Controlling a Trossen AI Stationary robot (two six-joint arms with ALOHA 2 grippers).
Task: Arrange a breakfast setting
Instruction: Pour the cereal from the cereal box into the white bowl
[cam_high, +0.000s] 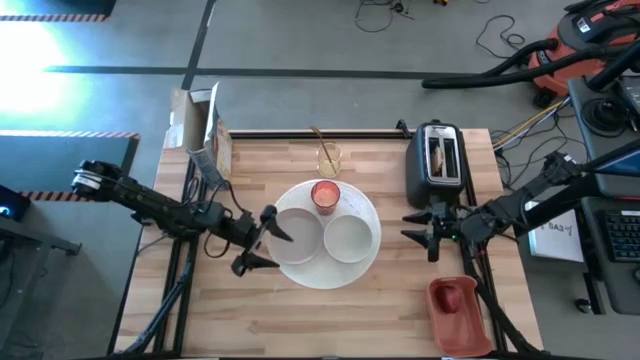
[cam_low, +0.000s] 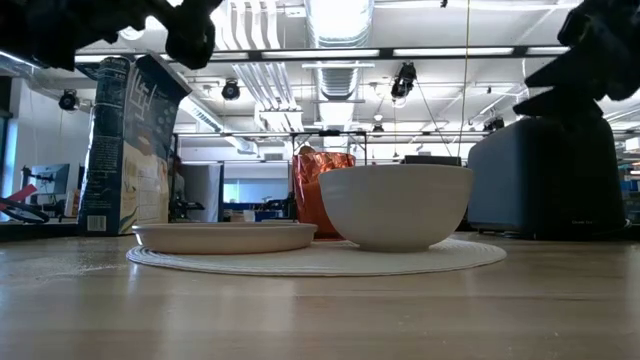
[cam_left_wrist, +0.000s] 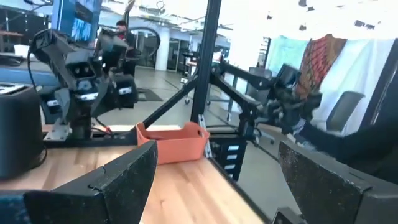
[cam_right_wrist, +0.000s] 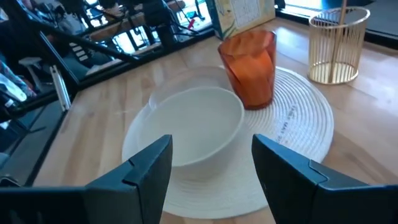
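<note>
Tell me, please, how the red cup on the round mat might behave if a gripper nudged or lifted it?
The red cup is tall and tapers to a narrow base, so a high push would probably tip it rather than slide it. Its glossy wall looks smooth, maybe slippery. It stands close to the white bowl, so a tip that way could knock it.

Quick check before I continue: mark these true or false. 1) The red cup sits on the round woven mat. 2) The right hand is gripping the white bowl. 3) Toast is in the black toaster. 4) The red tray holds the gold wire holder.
1) The translucent red cup sits on the round white woven mat: true.
2) The right hand grips the deep white bowl: false; it hovers open beside the mat, holding nothing.
3) A toast slice stands in the black toaster: true.
4) The red tray holds the gold wire holder: false; the holder stands behind the mat.
</note>
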